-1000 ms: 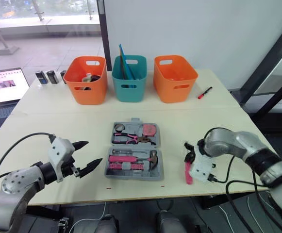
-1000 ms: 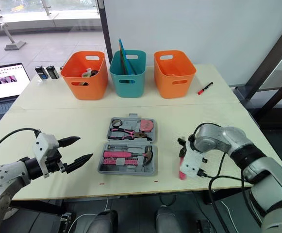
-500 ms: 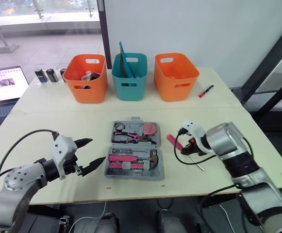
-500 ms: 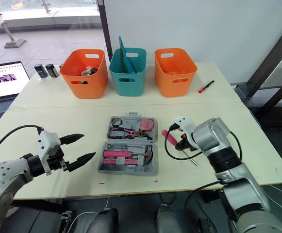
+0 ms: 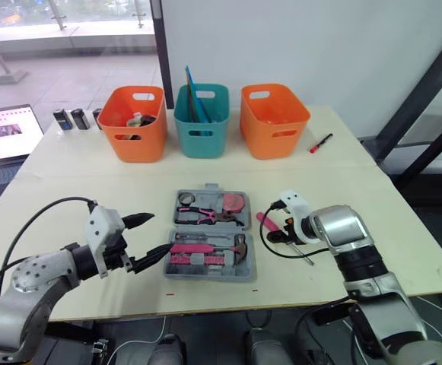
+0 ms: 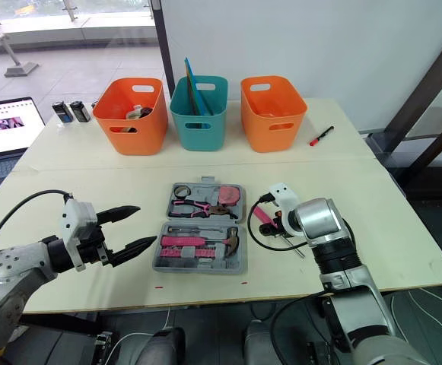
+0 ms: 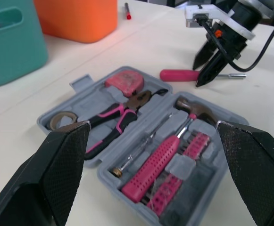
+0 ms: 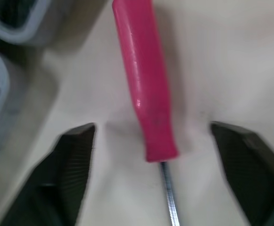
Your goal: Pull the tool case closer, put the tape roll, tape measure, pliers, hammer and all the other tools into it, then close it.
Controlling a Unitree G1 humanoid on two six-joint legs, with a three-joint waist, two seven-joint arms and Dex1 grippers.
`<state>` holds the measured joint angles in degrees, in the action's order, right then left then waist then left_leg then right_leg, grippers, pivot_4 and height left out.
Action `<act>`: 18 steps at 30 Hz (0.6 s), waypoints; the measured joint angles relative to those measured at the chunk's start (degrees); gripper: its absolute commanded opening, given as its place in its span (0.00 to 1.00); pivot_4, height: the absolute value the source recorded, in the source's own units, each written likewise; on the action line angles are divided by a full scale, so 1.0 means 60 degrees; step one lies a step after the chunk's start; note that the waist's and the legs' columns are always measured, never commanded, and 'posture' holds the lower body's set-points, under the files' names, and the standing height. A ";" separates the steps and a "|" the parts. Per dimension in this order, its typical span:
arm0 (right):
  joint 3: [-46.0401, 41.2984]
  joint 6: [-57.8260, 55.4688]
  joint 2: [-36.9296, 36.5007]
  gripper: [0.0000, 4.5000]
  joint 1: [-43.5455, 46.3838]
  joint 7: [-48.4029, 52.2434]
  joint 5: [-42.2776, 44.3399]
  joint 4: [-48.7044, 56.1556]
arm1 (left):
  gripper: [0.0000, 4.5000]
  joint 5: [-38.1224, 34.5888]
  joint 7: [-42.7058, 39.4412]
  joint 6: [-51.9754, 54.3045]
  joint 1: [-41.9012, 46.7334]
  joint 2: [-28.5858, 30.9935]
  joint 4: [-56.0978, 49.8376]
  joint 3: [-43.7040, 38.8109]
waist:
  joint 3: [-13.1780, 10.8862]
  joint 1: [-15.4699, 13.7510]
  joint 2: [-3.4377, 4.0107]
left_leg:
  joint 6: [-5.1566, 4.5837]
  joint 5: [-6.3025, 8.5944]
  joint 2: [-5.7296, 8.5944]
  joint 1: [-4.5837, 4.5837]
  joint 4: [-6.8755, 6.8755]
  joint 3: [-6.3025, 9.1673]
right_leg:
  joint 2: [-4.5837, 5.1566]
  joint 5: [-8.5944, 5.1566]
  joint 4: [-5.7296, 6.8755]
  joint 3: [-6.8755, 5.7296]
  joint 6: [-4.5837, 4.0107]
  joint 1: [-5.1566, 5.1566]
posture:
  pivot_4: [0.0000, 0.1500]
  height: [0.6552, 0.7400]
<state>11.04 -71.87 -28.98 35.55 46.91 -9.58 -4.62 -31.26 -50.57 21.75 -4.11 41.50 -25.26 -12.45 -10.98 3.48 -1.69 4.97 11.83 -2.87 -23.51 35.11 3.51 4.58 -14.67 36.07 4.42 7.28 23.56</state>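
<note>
- Now the step in hand, as I judge it, is picking up the last loose tool: a pink-handled screwdriver lies flat on the desk, just beside the right-hand edge of the tool case.
- The right gripper hangs over that handle with its claw spread wide, one finger on each side and neither touching it.
- The case lies open, lid flat, midway along the desk's front edge and near it, so the pulling-closer looks done.
- The next move calls for lowering the claw, closing it squarely on the handle, then carrying the tool across to a free slot; shutting the lid is left after that.
- The left gripper hovers just off the case's left-hand edge, claw open and empty, well placed to steady the case.
- The left wrist view shows what the head views barely resolve: tape roll, pliers, tape measure and hammer each seated in its recess.
- The right wrist view gives the handle's centring between the fingers; the head views give the desk layout.
</note>
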 measured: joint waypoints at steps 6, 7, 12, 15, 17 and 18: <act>-0.0211 0.3482 -0.1050 0.98 -0.1131 0.0093 0.0575 0.1051 | 1.00 -0.0227 -0.0458 0.0118 0.0091 0.0358 -0.0023 0.0009 | -0.0005 0.0098 0.0006 | -0.0001 0.0001 -0.0004 0.0000 -0.0024 -0.0001 | -0.0005 -0.0012 0.0009 -0.0001 0.0022 0.0017 | 1.00 0.93; -0.0359 0.3663 -0.1016 0.98 -0.1195 0.0208 0.0821 0.0967 | 1.00 -0.0333 -0.0524 0.0219 0.0153 0.0370 -0.0042 0.0016 | -0.0005 0.0111 0.0006 | -0.0001 0.0001 -0.0005 0.0002 -0.0022 -0.0001 | -0.0006 -0.0011 0.0010 -0.0001 0.0021 0.0015 | 1.00 0.93; -0.0510 0.4483 -0.0532 0.98 -0.1476 -0.0061 0.1368 0.0292 | 1.00 -0.0591 -0.0816 0.0540 0.0232 0.0569 -0.0339 0.0106 | -0.0008 0.0083 0.0010 | -0.0001 0.0000 -0.0002 0.0003 -0.0006 -0.0002 | -0.0004 -0.0009 0.0011 0.0004 0.0017 0.0005 | 1.00 0.93; -0.0533 0.4781 -0.0334 0.98 -0.1513 -0.0294 0.1470 -0.0129 | 1.00 -0.0698 -0.0946 0.0699 0.0240 0.0667 -0.0381 0.0115 | -0.0009 0.0080 0.0010 | -0.0002 0.0000 -0.0002 0.0003 -0.0006 -0.0001 | -0.0005 -0.0009 0.0010 0.0004 0.0016 0.0004 | 1.00 0.93; -0.0501 0.5050 -0.0295 0.98 -0.1516 -0.0357 0.1535 -0.0435 | 1.00 -0.0707 -0.0957 0.0711 0.0263 0.0670 -0.0381 0.0116 | -0.0009 0.0076 0.0010 | -0.0002 0.0000 -0.0002 0.0003 -0.0008 0.0000 | -0.0005 -0.0009 0.0011 0.0003 0.0016 0.0004 | 1.00 0.93; -0.0477 0.5210 -0.0296 0.98 -0.1520 -0.0380 0.1535 -0.0584 | 1.00 -0.0706 -0.0958 0.0712 0.0265 0.0670 -0.0381 0.0116 | -0.0009 0.0077 0.0010 | -0.0002 0.0000 -0.0002 0.0003 -0.0008 0.0000 | -0.0005 -0.0009 0.0011 0.0003 0.0017 0.0004 | 1.00 0.93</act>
<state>8.19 -40.61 -30.75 26.43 44.63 -0.37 -8.13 -35.50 -56.32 26.02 -2.52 45.52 -27.55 -11.76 -11.03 3.94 -1.62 4.96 11.83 -2.89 -23.49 35.07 3.51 4.55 -14.73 36.14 4.44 7.38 23.58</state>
